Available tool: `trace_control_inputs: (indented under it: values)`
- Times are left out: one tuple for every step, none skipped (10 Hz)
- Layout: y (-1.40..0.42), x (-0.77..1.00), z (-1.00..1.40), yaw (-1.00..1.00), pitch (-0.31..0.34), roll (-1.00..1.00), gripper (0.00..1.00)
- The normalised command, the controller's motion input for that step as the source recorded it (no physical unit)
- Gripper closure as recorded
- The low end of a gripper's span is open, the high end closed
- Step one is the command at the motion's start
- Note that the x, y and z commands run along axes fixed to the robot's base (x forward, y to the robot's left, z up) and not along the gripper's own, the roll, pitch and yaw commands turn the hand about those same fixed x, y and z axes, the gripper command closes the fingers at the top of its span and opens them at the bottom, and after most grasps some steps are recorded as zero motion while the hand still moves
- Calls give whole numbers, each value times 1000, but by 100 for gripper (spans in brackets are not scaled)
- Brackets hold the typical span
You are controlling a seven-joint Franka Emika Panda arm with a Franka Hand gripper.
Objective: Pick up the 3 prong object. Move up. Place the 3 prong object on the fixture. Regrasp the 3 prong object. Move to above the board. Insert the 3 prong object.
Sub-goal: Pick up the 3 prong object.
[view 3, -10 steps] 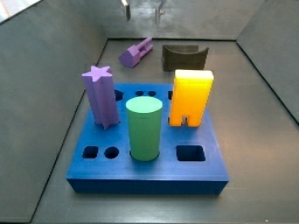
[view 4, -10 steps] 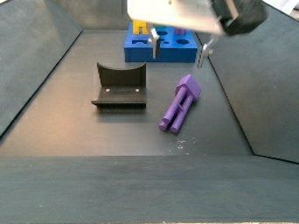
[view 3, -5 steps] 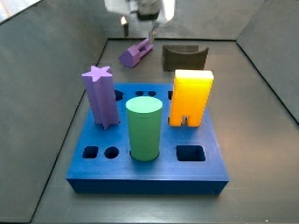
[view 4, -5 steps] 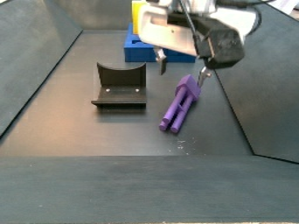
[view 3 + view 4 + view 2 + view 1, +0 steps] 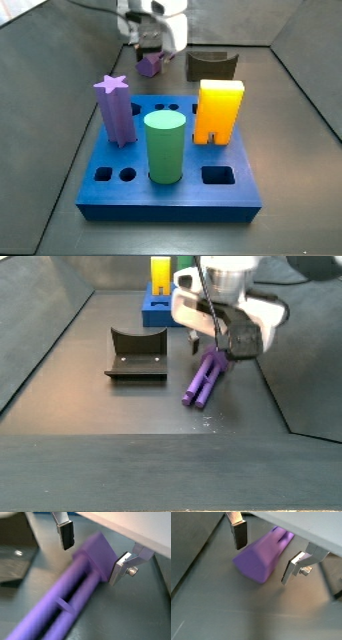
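A: Where is the gripper [image 5: 90, 554] sitting?

B: It is hanging low over the 2 prong object [image 5: 205, 375], at the block end of it. In both wrist views the fingers [image 5: 238, 534] are standing apart with the purple piece between them, and gaps are showing on both sides. So the jaws are spread wide, gripping nothing.

A: And the piece itself?

B: It is lying flat on the floor [image 5: 134, 416], prongs pointing away from the gripper in a wrist view. It is resting beside the fixture [image 5: 136, 354], apart from it, not on it.

A: The fixture is looking bare?

B: Yes, nothing is sitting in its notch in a side view [image 5: 213, 64].

A: The board [image 5: 174, 190]?

B: It is carrying a star post [image 5: 115, 110], a green cylinder [image 5: 164, 146] and a yellow block [image 5: 219, 110]. Several holes are showing open; which one takes the prongs is too hard to tell.

A: Progress?

B: Very early, by the look of it. The gripper is lining up for the first pick and the squeeze is not yet happening. Lifting, placing on the fixture, regrasping, moving above the board and inserting are all waiting.
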Motion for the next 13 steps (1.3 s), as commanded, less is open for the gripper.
trace_control_inputs:
  values:
    - [186,57,0,0,51,20,0]
    - [0,0,0,0,0,11,0]
    - [0,0,0,0,0,0,0]
    - [0,0,0,0,0,0,100]
    - [0,0,0,0,0,0,100]
    - [0,0,0,0,0,0,100]
    - [0,0,0,0,0,0,100]
    - [0,0,0,0,0,0,100]
    - [0,0,0,0,0,0,100]
    - [0,0,0,0,0,0,100]
    - [0,0,0,0,0,0,100]
    - [0,0,0,0,0,0,100]
    - [0,0,0,0,0,0,100]
